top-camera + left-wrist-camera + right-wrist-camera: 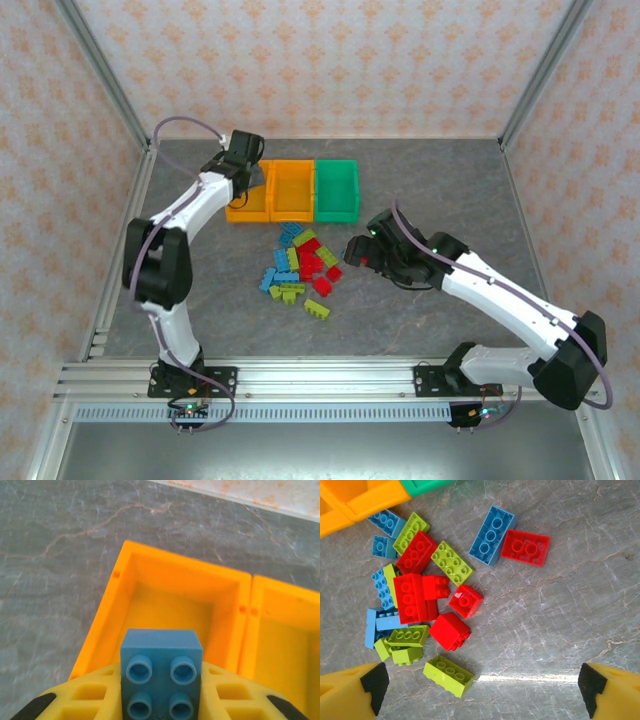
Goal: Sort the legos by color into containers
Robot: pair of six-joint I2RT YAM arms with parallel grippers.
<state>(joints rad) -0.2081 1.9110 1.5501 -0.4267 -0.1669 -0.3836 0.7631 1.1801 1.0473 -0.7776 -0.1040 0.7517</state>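
L gripper (241, 158) is up at the far left of the table (450, 180), over the left orange bin (247, 205). From the wrist cam its yellow fingers (90, 697) are clamped on a blue brick (161, 652), a four-stud one, studs facing the cam. The brick hangs above the bin's open inside, near its front wall.

3 bins sit side by side at the far middle: left orange bin, mid orange bin (292, 192), green bin (336, 192) on the right.

The rest of the legos lie in a loose pile (300, 268) on the table, just on the near side of the bins: blue, lime and red mixed, many touching or overlapping. One lime brick (317, 308) lies a bit apart at the near edge of the pile.

R gripper (356, 252) hovers just right of the pile, angled toward it. Its jaws are spread wide w/ nothing between them. In its wrist cam each black-tipped finger sits in a bottom corner, w/ the pile above and to the left. There a long blue brick (492, 535) touches a red brick (526, 547), both off to the right of the main cluster.
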